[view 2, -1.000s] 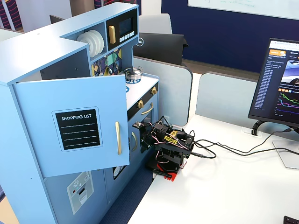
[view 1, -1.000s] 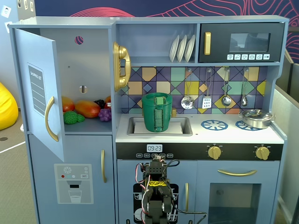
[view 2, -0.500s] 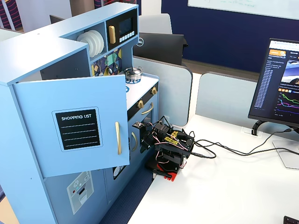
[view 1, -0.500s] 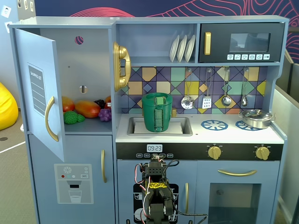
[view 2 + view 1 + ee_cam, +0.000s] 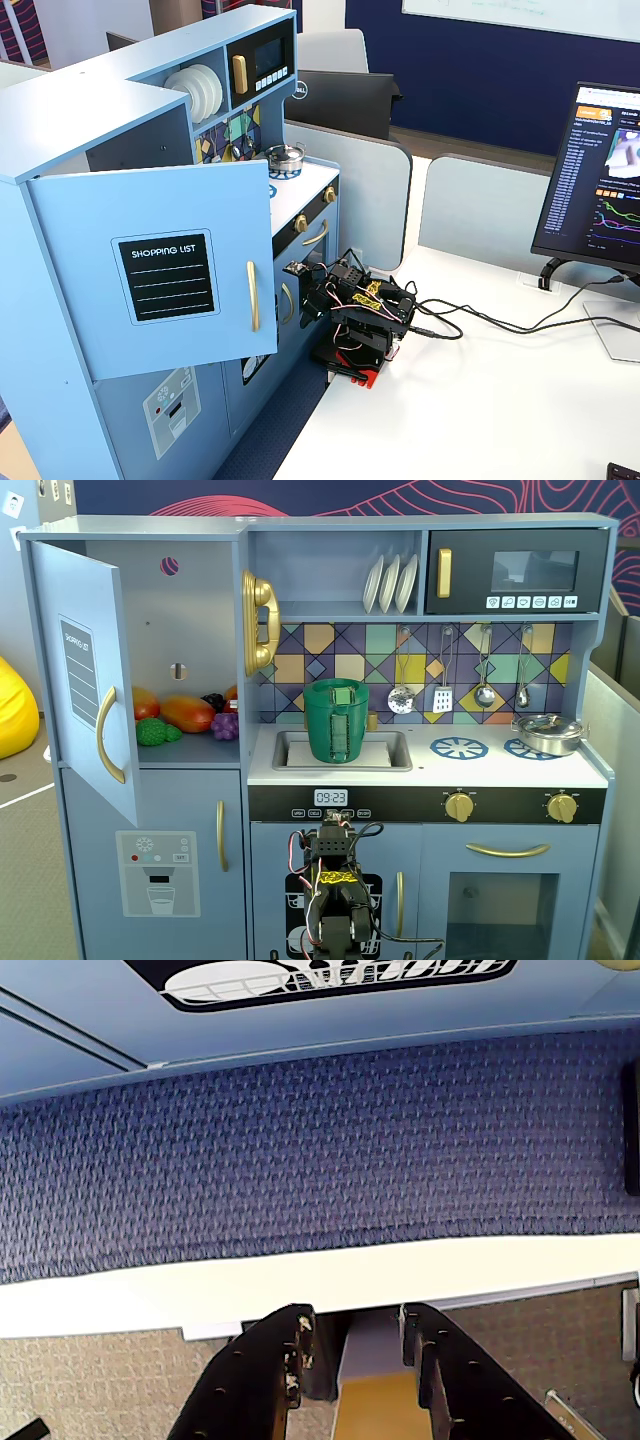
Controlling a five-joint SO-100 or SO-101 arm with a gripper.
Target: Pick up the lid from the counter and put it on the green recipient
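Observation:
The green recipient [image 5: 336, 730] stands upright in the recessed sink [image 5: 390, 752] of the white counter [image 5: 500, 772]. The lid [image 5: 338, 693], a dark-green disc with a lighter green knob, sits in the pot's mouth. No lid lies on the counter. The arm [image 5: 335, 880] is folded low in front of the kitchen, below counter height and far from the pot. My gripper [image 5: 355, 1318] is open a little with nothing between the jaws. It hangs over the white table edge [image 5: 200, 1290] and blue carpet. In the side fixed view the open door hides the pot.
A squat silver pot [image 5: 548, 732] stands on the right burner ring, next to a free blue ring [image 5: 458, 747]. The fridge door [image 5: 85, 690] stands open at left, with toy food on its shelf. Utensils [image 5: 445, 695] hang on the back wall. A monitor [image 5: 605, 180] and cables lie on the table.

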